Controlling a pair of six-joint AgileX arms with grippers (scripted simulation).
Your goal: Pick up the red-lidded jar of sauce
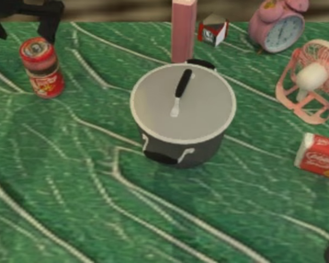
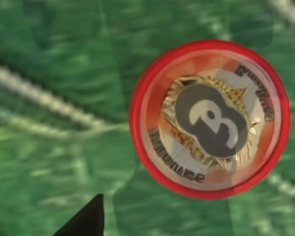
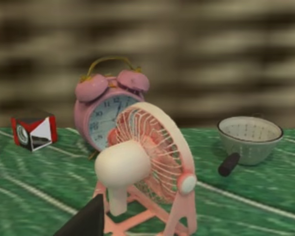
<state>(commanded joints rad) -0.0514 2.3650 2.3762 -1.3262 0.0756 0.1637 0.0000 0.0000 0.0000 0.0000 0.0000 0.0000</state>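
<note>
The red-lidded jar of sauce (image 1: 41, 67) stands upright on the green surface (image 1: 71, 181) at its far left, well apart from the lidded grey pot (image 1: 182, 114) in the middle. The left pincer (image 1: 30, 13) hangs just behind and above the jar, holding nothing; how far it is open I cannot tell. Its wrist view looks straight down on the jar's red lid (image 2: 209, 118).

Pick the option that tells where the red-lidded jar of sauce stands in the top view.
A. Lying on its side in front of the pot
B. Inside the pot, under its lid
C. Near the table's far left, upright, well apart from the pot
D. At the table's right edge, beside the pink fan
C: the red-lidded jar of sauce stands upright near the far left, with open green cloth between it and the pot.
</note>
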